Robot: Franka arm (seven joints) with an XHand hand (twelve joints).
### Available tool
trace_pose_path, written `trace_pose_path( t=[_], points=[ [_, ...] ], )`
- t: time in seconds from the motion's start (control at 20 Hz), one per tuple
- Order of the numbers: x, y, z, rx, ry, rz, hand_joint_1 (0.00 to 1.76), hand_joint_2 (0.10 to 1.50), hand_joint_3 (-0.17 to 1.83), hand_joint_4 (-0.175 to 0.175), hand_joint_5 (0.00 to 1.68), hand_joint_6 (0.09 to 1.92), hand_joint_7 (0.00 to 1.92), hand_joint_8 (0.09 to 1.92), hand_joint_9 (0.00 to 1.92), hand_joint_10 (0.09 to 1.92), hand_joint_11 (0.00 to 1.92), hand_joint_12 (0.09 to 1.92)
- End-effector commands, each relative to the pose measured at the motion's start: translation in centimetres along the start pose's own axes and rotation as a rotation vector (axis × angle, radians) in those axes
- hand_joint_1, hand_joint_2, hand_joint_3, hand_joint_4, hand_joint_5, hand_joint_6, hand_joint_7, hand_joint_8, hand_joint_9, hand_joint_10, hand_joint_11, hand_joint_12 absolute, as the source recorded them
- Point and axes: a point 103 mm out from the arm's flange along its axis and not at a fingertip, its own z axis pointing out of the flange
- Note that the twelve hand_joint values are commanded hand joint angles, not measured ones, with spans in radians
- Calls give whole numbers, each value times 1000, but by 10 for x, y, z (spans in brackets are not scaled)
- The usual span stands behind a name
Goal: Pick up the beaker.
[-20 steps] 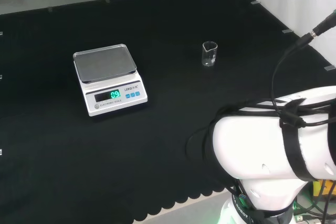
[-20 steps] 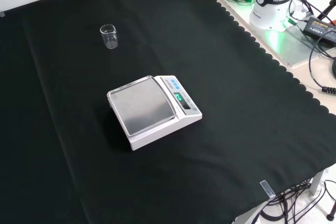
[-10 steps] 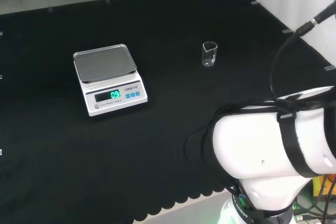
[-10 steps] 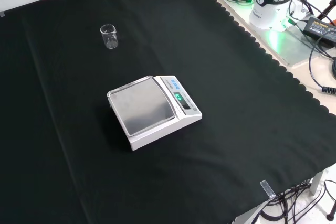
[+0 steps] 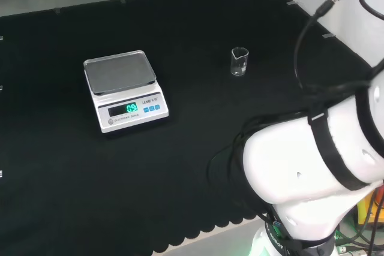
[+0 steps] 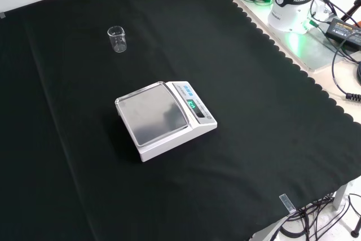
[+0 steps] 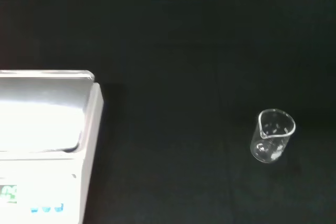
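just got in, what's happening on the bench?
Nothing is being held yet. A small clear beaker stands upright by itself on the black cloth, apart from the scale, whose pan is bare and display lit. In the head view the beaker is right of the scale; in the front view it sits farther back and to the left. The arm is above the bench and the beaker is untouched.

Even, diffuse overhead light; black cloth (image 6: 254, 111) swallows shadows. Glare bleaches the scale (image 7: 44, 111) in the wrist view. Green glow at 1 o'clock, front view.
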Motion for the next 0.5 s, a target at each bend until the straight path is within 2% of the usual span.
trace_pose_path(
  t=[0.05,0.5],
  points=[
    [-16,56,24,50,-3,64,463,780,164,-54,409,87,41,769,0,635,0,1558],
    [-57,101,59,112,32,142,476,760,134,-61,276,87,64,784,0,725,19,1560]
  ],
)
